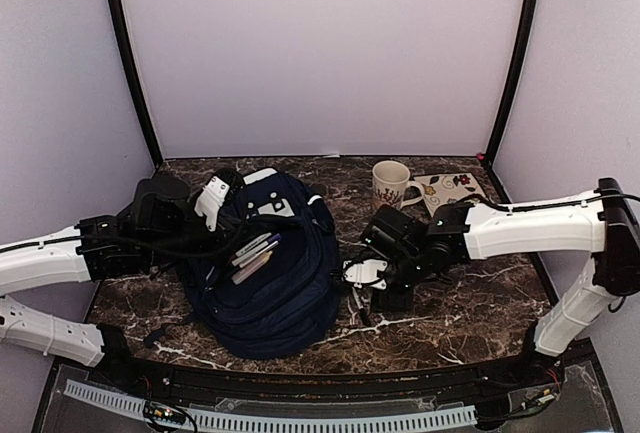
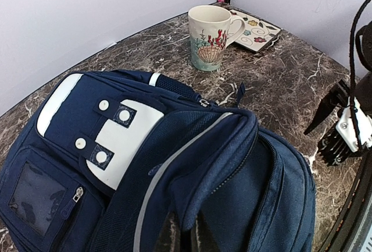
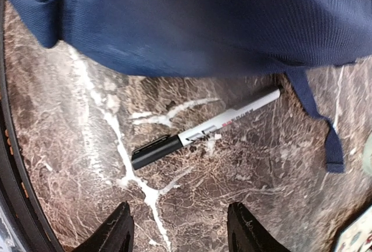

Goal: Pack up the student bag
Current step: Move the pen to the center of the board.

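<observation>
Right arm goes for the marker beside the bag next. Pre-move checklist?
1. Right gripper open: ok, jaws wide apart above the table.
2. Marker reachable: ok, flat on the marble, uncovered, its white end close to a bag strap.
3. Jaws square to the marker: not ok, it lies nearly along their closing line; the wrist probably needs turning.
4. Left gripper holding the student bag: ok, it seems shut on the rim.
5. Room in the opening: cannot tell; pens lie in it.
6. Mug out of the way: ok, upright behind the arm.
</observation>
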Available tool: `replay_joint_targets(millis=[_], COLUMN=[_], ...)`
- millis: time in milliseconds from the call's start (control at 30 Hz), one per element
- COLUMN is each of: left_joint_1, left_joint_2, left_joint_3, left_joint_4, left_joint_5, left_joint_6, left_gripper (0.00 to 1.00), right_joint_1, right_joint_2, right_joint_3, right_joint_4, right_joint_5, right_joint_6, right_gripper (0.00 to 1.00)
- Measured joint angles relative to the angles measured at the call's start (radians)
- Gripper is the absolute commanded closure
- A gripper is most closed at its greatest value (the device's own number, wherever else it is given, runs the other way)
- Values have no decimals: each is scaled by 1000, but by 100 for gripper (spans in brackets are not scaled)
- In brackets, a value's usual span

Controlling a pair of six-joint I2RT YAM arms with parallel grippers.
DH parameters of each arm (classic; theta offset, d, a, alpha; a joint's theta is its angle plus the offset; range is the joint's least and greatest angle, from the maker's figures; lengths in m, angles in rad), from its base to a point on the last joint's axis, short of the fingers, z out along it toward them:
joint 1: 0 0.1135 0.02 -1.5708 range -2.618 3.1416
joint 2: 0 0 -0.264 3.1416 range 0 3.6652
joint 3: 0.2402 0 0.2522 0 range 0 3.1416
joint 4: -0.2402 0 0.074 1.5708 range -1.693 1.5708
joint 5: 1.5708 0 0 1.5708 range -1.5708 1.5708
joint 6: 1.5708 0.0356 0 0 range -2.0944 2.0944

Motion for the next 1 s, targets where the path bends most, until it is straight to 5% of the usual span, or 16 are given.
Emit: replay_joint_targets(millis=[633, 1000], left_joint_1=[0, 0], left_joint_2=[31, 39], left_joint_3=[1, 1], left_joint_4=[4, 9], left_joint_5=[41, 47], left_joint_6=[-23, -22], left_gripper=[100, 100], right_joint_1=[-116, -132], right_joint_2=[316, 292], right_joint_3=[156, 84], right_joint_4=[57, 140], right_joint_5=[-110, 54], right_joint_6=[146, 151], right_gripper=[43, 43])
